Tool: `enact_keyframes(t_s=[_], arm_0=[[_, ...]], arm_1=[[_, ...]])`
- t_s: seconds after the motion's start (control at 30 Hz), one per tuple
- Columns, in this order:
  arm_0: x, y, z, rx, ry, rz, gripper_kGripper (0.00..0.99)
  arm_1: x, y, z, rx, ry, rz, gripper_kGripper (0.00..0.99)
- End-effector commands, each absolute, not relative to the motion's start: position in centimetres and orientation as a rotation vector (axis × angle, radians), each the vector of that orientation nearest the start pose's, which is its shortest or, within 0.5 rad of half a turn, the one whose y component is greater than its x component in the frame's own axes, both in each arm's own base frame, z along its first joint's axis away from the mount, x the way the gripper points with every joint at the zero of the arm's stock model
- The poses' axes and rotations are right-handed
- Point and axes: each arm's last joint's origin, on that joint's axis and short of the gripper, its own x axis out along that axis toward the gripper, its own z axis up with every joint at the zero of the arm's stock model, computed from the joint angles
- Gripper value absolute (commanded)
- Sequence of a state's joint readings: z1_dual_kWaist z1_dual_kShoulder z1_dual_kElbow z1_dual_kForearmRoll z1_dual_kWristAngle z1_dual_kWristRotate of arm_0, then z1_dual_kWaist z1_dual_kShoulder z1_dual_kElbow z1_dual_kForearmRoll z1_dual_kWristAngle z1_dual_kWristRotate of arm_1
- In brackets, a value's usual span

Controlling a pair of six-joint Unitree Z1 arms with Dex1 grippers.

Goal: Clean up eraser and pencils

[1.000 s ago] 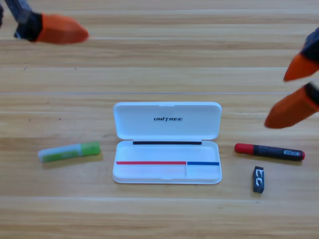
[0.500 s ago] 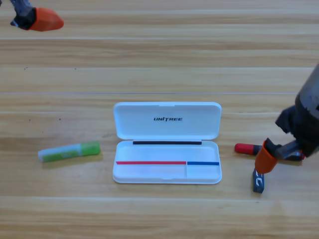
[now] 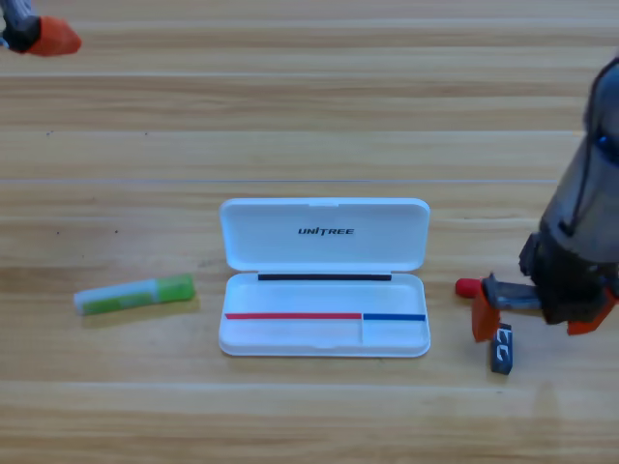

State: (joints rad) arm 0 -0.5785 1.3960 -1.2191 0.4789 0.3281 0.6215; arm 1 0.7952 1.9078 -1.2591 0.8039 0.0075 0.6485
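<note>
While left gripper (image 3: 46, 37) retreats to corner, right gripper (image 3: 532, 319), jaws apart, drops astride eraser.

R arm reaches low from right edge, right pincer (image 3: 530, 322) jaws spread; left pincer (image 3: 44, 36) waits top-left corner

We are looking down on a wooden counter (image 3: 309, 116) with pale planks running across it. Sitting near its middle is an open white case (image 3: 324, 278), its lid lying back flat toward the far side. Lying well to the case's left is the green pencil (image 3: 134, 294), its brighter green end pointing toward the case. To the case's right we are seeing only the red end of the red-and-black pencil (image 3: 467, 287), the rest being covered. Just beside it, nearer the front edge, the eraser (image 3: 501, 348) is resting on the wood.
</note>
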Motion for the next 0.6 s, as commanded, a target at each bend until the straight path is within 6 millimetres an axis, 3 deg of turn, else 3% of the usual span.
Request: enact_keyframes(t_s=[0.03, 0.17, 0.4, 0.6], arm_0=[[26.0, -11.4, 38.2, 0.923, 0.619, -0.491, 0.896], [27.8, -11.1, 37.3, 0.928, 0.711, -0.641, 0.891], [29.4, -10.4, 34.9, 0.976, 0.824, -0.742, 0.879], [29.6, -10.1, 32.2, 0.986, 0.917, -0.816, 0.876]], arm_1=[[25.3, 25.3, 19.3, -0.016, 1.556, 0.088, 0.922], [25.6, 25.5, 18.3, 0.012, 1.567, 0.044, 0.922], [25.8, 26.0, 17.5, 0.034, 1.545, 0.02, 0.847], [25.8, 26.0, 16.9, 0.039, 1.552, 0.003, 0.811]])
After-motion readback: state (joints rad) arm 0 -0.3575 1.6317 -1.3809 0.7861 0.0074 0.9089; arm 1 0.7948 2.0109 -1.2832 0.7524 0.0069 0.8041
